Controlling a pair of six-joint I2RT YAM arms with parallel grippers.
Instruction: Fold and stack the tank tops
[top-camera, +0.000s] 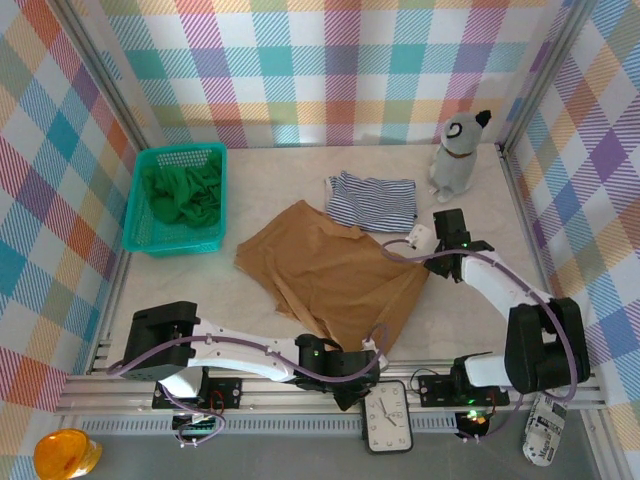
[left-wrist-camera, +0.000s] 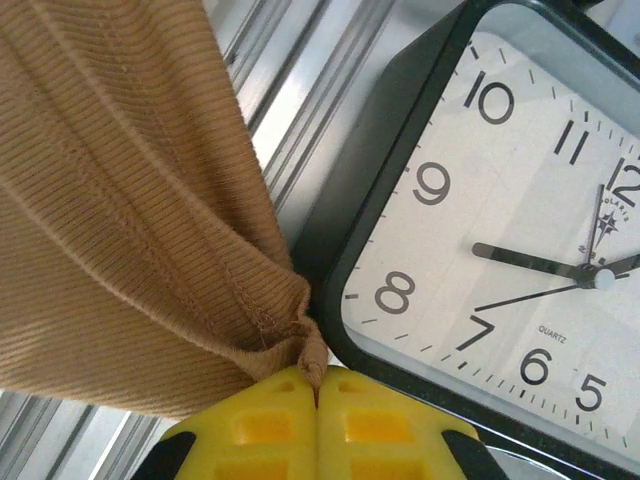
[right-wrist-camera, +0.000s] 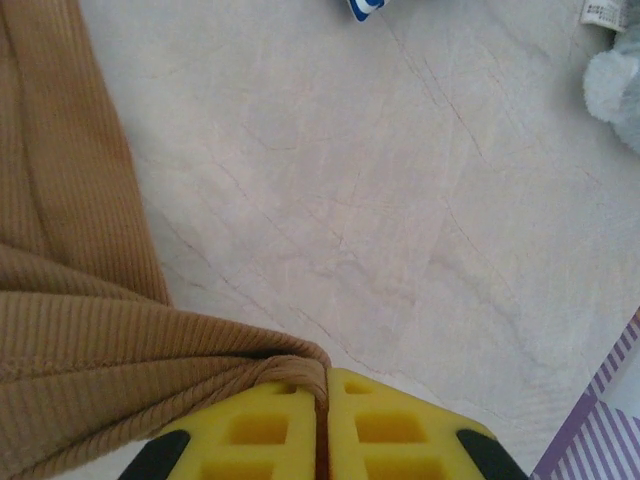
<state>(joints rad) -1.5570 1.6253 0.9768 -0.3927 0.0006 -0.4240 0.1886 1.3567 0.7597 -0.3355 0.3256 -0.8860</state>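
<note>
As left wrist reveals, fingers (left-wrist-camera: 262, 428) pinching tan-brown top (left-wrist-camera: 120, 200), clock (left-wrist-camera: 500, 220) beside

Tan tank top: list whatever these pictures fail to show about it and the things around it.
- Tan tank top: in the top external view, its near corner is hidden under the left arm; in the left wrist view, it is cut off by the frame's left edge.
- Green tank top: in the top external view, it is bunched in the basket, so its shape is unreadable.
- Plush toy: in the right wrist view, it is blurred and cut off by the right edge.
</note>
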